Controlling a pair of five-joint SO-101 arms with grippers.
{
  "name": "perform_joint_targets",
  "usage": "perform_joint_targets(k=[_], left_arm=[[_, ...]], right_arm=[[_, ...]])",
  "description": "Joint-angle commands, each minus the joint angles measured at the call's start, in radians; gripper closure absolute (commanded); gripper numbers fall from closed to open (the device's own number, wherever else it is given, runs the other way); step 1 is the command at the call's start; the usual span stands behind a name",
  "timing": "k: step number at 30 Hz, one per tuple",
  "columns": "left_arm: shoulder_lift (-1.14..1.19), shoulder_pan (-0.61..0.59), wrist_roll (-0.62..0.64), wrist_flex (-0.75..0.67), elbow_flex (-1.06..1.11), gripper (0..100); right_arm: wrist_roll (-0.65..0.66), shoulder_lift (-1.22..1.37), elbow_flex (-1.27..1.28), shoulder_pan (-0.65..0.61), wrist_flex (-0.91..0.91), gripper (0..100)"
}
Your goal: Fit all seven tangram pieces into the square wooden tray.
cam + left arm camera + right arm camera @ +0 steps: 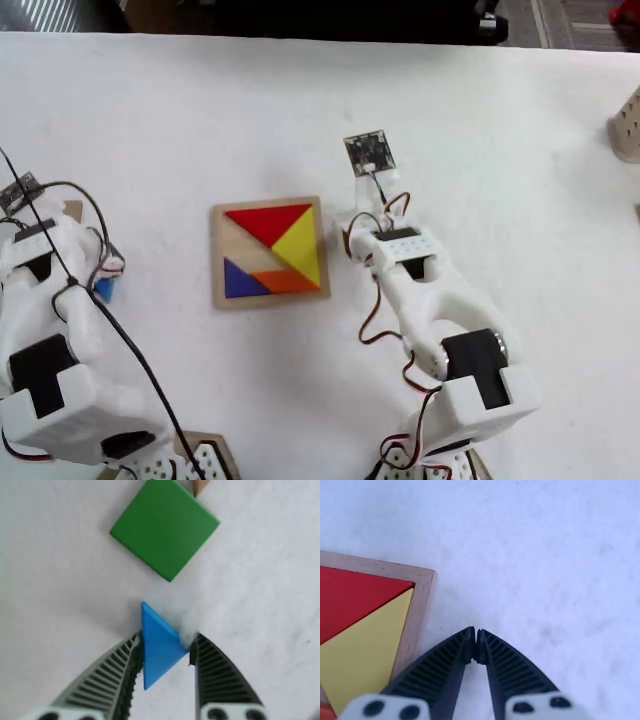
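- Left gripper [166,642]: jaws partly apart, clamped on the blue triangle [159,652], with one finger against each side.
- Blue triangle: at the left arm, well apart from the wooden tray [216,262].
- Green square [165,527]: flat on the white table [55,580], near the blue triangle and not touching it.
- Right gripper [475,639]: fingertips pressed together, holding nothing, over the table just beside a tray corner.
- Wooden tray: holds the red triangle [268,222], yellow triangle [300,246], orange piece [287,282] and violet-blue triangle [240,281].
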Motion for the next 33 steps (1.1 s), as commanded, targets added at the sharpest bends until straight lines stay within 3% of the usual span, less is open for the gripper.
perform_joint_targets(k=[1, 5, 9, 18, 25, 33], left_arm=[[-0.044, -0.013, 0.017, 0.058, -0.068, 91], [-0.044, 0.001, 0.028, 0.135, -0.121, 91], [-0.044, 0.058, 0.127, 0.265, -0.187, 91], [-0.044, 0.329, 0.176, 0.48, -0.37, 91], [-0.039, 0.587, 0.181, 0.446, -0.457, 91], [-0.039, 0.816, 0.183, 0.19, -0.288, 91]], right_arm=[[0.017, -0.008, -0.043, 0.013, 0.005, 97.8], [0.017, -0.008, -0.043, 0.013, 0.004, 97.8], [0.017, -0.008, -0.043, 0.013, 0.004, 97.8], [0.017, -0.008, -0.048, 0.041, 0.005, 97.8], [0.017, -0.008, -0.049, 0.039, 0.002, 97.8], [0.017, -0.008, -0.051, 0.039, -0.001, 97.8]])
